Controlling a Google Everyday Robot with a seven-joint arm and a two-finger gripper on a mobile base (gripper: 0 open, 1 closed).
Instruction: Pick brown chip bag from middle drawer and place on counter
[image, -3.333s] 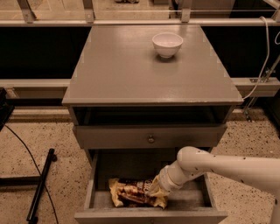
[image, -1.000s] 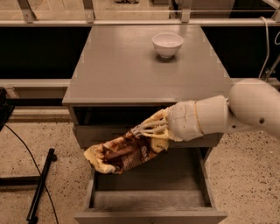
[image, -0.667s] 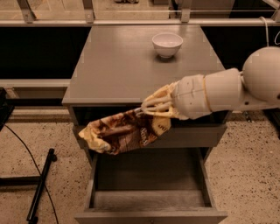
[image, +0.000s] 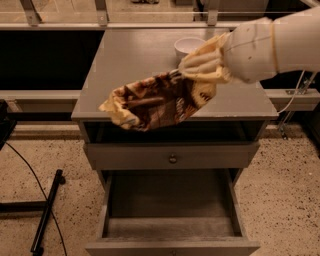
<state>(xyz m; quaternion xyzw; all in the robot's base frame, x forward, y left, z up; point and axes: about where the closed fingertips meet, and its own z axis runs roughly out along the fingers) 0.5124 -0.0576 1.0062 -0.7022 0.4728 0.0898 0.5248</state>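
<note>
Standing here watching. Biggest thing first: the counter (image: 150, 65), that flat grey top, with most of its surface bare. I'd guess that's why it's the drop spot, since there's lots of room.

Two levels below the counter, the middle drawer (image: 170, 200) is pulled all the way out toward me and shows nothing but its plain floor. So the "get it out" half looks done to me. Between it and the counter is a shut drawer front (image: 125, 156) with a little round knob (image: 172, 159).

The robot's fat white arm (image: 280, 40) reaches in over the counter's right side, high enough to clear the edge.

The brown chip bag (image: 155, 102) hangs slantwise over the counter's front edge, upper end toward the arm and lower corner drooping left past the lip. I can't tell whether that corner is brushing the counter or just floating in front of it.

The gripper (image: 190, 67) sits over the counter's right-middle, fingers pinched together on the bag's top end. Holding it by one end makes sense, as crinkly foil just dangles and stays off the woodwork.

The white bowl (image: 187, 46) sits toward the counter's back, right behind the gripper. My guess is the bag needs setting down in front of it so the bowl doesn't get bumped.
</note>
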